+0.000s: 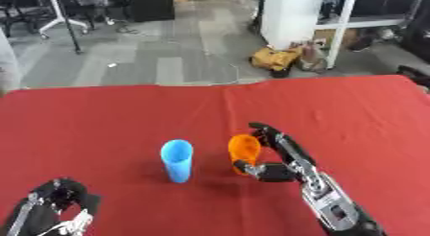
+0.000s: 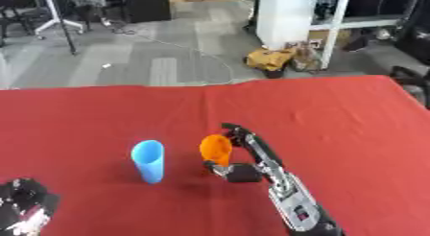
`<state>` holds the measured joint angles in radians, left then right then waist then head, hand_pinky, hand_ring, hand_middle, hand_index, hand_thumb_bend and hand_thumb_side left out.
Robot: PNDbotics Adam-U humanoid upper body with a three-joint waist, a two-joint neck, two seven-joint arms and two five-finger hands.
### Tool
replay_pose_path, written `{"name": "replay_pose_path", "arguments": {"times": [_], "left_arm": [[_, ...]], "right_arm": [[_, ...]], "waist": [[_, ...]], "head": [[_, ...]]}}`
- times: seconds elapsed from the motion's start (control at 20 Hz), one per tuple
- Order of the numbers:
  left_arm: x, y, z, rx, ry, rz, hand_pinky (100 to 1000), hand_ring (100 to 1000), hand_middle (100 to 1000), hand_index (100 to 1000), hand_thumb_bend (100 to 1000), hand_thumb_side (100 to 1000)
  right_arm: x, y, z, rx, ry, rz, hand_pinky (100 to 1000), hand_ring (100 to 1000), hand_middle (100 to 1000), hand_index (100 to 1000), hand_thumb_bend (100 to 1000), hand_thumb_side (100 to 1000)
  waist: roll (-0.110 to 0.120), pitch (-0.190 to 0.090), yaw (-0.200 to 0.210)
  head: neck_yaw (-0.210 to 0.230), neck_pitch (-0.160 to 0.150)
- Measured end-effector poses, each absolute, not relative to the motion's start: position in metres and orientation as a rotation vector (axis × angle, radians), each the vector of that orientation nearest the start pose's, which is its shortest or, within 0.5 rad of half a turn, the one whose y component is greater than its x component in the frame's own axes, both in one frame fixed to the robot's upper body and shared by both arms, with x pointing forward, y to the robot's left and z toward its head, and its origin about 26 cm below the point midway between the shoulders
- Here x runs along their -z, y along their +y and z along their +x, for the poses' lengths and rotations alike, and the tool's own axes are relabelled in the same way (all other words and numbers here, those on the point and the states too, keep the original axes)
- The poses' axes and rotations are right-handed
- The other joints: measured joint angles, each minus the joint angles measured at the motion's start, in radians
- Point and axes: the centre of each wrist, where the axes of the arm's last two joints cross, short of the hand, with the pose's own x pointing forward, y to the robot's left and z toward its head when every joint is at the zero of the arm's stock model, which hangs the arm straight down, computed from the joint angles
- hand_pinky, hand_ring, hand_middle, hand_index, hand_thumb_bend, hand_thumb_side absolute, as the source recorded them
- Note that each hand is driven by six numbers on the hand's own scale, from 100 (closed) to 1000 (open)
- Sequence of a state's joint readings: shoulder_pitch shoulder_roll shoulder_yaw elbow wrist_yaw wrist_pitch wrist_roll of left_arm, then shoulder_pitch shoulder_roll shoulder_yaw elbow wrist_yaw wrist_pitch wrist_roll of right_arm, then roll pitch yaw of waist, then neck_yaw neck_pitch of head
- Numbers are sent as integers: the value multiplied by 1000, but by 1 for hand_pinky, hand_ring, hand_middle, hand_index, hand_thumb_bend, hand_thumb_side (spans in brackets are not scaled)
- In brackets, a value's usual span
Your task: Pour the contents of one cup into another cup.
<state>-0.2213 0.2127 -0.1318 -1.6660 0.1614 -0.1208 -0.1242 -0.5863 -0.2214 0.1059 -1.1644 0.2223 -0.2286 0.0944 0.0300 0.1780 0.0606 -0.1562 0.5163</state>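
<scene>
A red tablecloth [image 1: 101,124] covers the table, grey floor beyond. The right hand [image 1: 273,165] has its fingers and thumb curled round the orange cup [image 1: 244,153], which is roughly upright with its open mouth facing up, the blue cup [image 1: 177,160] standing upright just to the hand's left. The left hand [image 1: 54,208] rests near the lower left corner, fingers relaxed; the right eye view shows only part of it

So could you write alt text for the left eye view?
The robot's right hand is curled round an orange cup beside an upright blue cup on a red table. Its left hand rests at the lower left.
</scene>
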Motion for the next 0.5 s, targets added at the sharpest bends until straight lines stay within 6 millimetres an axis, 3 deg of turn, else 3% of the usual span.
{"name": "replay_pose_path", "arguments": {"times": [0.5], "left_arm": [[-78, 230, 323, 349, -1944, -234, 640, 409, 433, 548, 387, 100]], "right_arm": [[-68, -218, 425, -688, -1862, -147, 827, 661, 665, 925, 526, 192]], "waist": [[5, -1, 2]], "head": [[-5, 0]]}}
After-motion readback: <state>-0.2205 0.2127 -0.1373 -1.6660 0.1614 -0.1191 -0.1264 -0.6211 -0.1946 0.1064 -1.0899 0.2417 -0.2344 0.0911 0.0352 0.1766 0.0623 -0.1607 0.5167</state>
